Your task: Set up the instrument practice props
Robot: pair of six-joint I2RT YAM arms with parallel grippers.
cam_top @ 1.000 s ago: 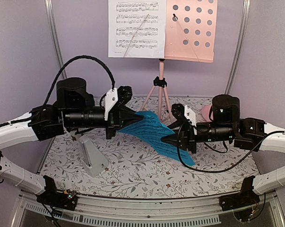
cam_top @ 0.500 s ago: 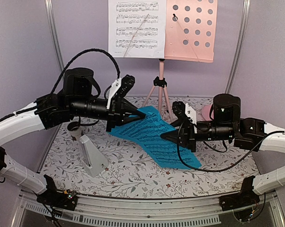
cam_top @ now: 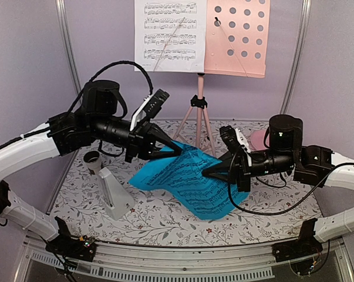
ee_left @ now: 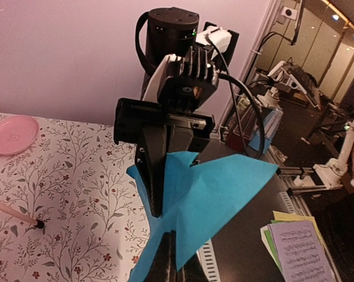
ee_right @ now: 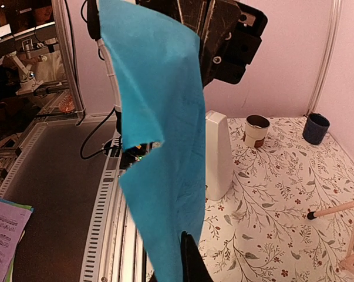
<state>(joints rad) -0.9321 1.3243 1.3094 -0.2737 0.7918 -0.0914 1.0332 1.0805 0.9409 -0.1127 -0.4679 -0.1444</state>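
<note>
The bright blue sheet of printed music [cam_top: 185,179] hangs over the table between both arms, print side up. My left gripper [cam_top: 177,151] is shut on its far edge, and my right gripper [cam_top: 207,172] is shut on its right side. In the left wrist view my left gripper [ee_left: 167,236] pinches the blue sheet [ee_left: 223,188]. In the right wrist view my right gripper [ee_right: 186,236] pinches the blue sheet [ee_right: 159,117]. The white sheet [cam_top: 165,35] rests on the pink stand's tray [cam_top: 238,38], above its tripod [cam_top: 199,114]. The white metronome [cam_top: 113,191] stands front left.
A small brown-and-white cup [cam_top: 93,160] stands behind the metronome. The round pink plate [cam_top: 257,140] lies at the back right, behind my right arm. A dark blue cup [ee_right: 315,127] shows in the right wrist view. A tripod leg [ee_right: 335,210] crosses the cloth. Side walls enclose the table.
My left arm has turned its gripper with the sheet's edge, and the blue sheet still hangs print side up. The right gripper's jaws have closed on it.
</note>
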